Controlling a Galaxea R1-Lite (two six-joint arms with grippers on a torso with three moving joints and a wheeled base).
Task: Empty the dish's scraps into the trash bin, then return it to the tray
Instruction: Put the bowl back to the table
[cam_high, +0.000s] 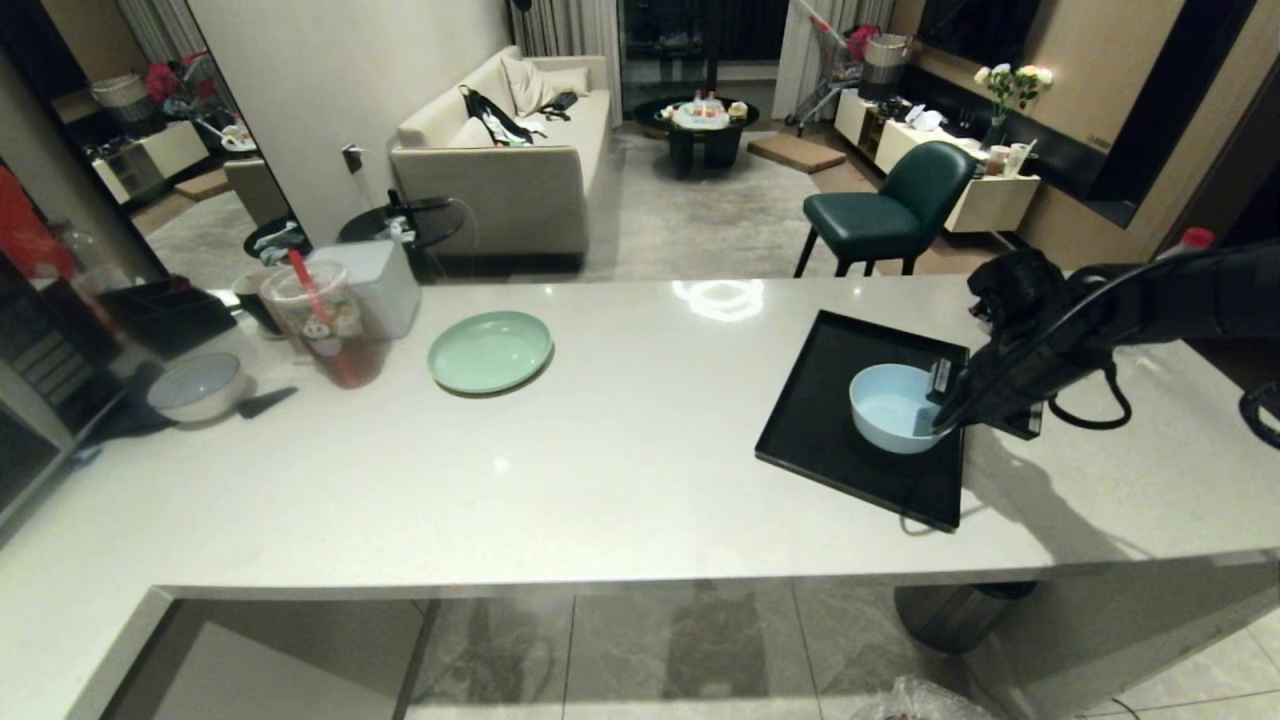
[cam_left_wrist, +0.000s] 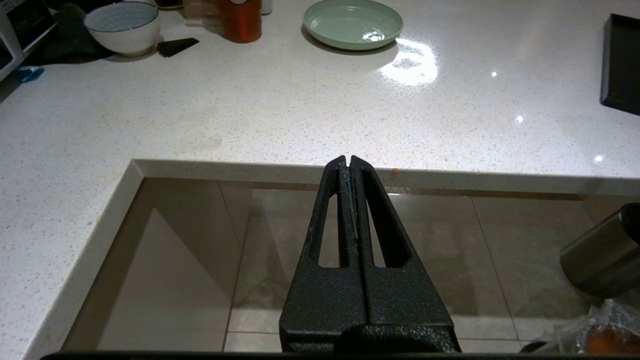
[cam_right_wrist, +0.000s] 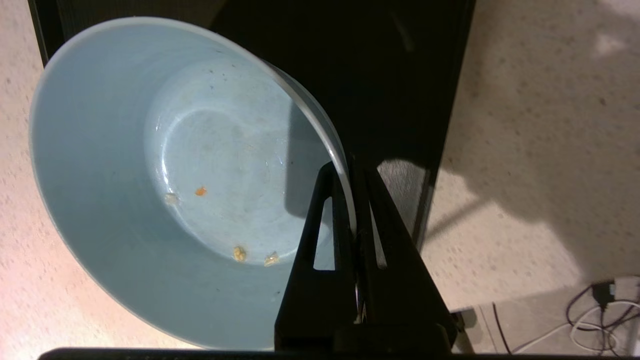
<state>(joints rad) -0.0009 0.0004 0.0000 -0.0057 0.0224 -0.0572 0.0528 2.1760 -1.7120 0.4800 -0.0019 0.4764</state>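
Observation:
The pale blue dish (cam_high: 893, 408) is over the right part of the black tray (cam_high: 830, 440), tilted; I cannot tell whether it rests on it. My right gripper (cam_high: 945, 420) is shut on the dish's right rim. In the right wrist view the rim passes between the jaws of the right gripper (cam_right_wrist: 348, 165). Inside the dish (cam_right_wrist: 125, 150) lie a few scraps: one orange bit (cam_right_wrist: 200, 191) and pale crumbs (cam_right_wrist: 239, 253). The trash bin's crinkly bag (cam_high: 915, 700) shows on the floor below the counter. My left gripper (cam_left_wrist: 348, 160) is shut and empty, parked in front of the counter's edge.
A mint-green plate (cam_high: 490, 350), a drink cup (cam_high: 325, 325) and a white-grey bowl (cam_high: 196, 386) stand on the counter's left half. A steel bin (cam_high: 955, 615) stands under the counter below the tray. Cables (cam_right_wrist: 590, 320) lie on the floor.

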